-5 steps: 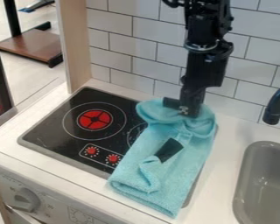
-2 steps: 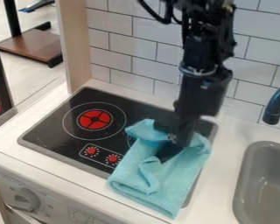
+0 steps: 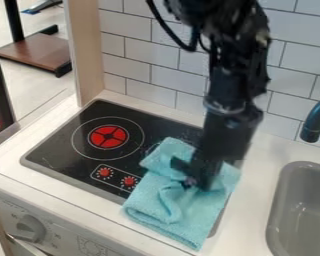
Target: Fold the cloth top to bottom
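We see rumpled, nubby blue cloth (image 3: 149, 197) | glossy stovetop (image 3: 61, 142) | gripper (image 3: 190, 178) points down at cloth | grip: we can't tell

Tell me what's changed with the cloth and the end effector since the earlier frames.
The end effector has moved down and toward the counter's front edge. The far end of the blue cloth has come forward with it, folding over the middle and exposing more cooktop behind. Whether it still grips the cloth, I can't tell. The cloth's near edge, the sink and the faucet stayed put.
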Motion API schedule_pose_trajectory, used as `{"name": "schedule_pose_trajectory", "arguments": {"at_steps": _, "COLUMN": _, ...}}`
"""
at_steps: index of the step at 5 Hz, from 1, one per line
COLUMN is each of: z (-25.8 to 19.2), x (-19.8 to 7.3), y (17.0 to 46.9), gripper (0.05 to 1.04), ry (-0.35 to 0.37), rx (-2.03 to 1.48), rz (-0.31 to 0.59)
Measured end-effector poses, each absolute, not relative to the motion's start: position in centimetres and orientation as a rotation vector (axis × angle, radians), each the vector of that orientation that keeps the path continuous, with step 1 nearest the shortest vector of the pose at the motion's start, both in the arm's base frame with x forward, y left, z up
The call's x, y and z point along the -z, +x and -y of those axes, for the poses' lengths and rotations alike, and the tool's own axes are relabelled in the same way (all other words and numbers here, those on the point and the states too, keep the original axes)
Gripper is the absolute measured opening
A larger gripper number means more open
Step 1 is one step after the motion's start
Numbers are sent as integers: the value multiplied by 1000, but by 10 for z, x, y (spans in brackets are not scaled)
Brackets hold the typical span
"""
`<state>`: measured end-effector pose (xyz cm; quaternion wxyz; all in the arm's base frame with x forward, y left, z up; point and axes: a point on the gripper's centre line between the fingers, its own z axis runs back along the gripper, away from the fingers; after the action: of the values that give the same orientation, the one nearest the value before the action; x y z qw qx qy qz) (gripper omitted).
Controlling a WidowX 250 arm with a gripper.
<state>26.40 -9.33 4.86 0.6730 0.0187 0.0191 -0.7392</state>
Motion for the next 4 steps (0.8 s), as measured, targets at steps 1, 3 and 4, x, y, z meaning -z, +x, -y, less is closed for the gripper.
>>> {"name": "schedule_pose_trajectory", "arguments": {"at_steps": 1, "z": 94, "x": -31, "y": 257, "gripper": 55, "ry": 3, "rx": 1671, "rz": -78}}
{"name": "schedule_pose_trajectory", "arguments": {"at_steps": 3, "z": 92, "x": -18, "y": 261, "gripper": 79, "ry": -4, "rx": 1657, "rz": -124}}
{"name": "schedule_pose_trajectory", "arguments": {"at_steps": 4, "z": 90, "x": -20, "y": 260, "gripper": 235, "ry": -16, "rx": 1623, "rz": -122}}
